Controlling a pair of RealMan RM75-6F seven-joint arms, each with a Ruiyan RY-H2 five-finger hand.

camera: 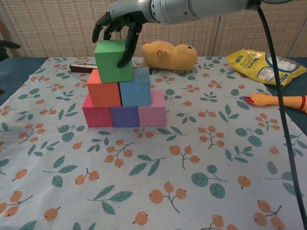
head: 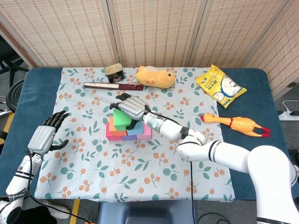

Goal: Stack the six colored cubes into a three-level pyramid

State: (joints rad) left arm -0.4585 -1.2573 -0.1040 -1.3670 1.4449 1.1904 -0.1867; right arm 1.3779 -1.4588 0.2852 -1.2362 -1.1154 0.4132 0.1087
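Note:
The pyramid stands left of the middle of the floral cloth. Its bottom row is a red cube [camera: 97, 116], a purple cube [camera: 124, 116] and a pink cube [camera: 152, 114]. An orange cube [camera: 103, 93] and a blue cube [camera: 135, 88] form the second level. On top of them sits a green cube [camera: 112, 62] [head: 121, 119], gripped from above by my right hand [camera: 124, 18] [head: 132, 106], thumb down its near face and fingers curled over its far edge. My left hand [head: 44, 135] hovers near the table's left edge, fingers spread, holding nothing.
Behind the stack lie a yellow plush toy [head: 155, 76], a small tin can [head: 114, 72] and a long dark red bar [head: 113, 86]. A yellow snack bag [head: 219, 86] and a rubber chicken [head: 236, 122] lie to the right.

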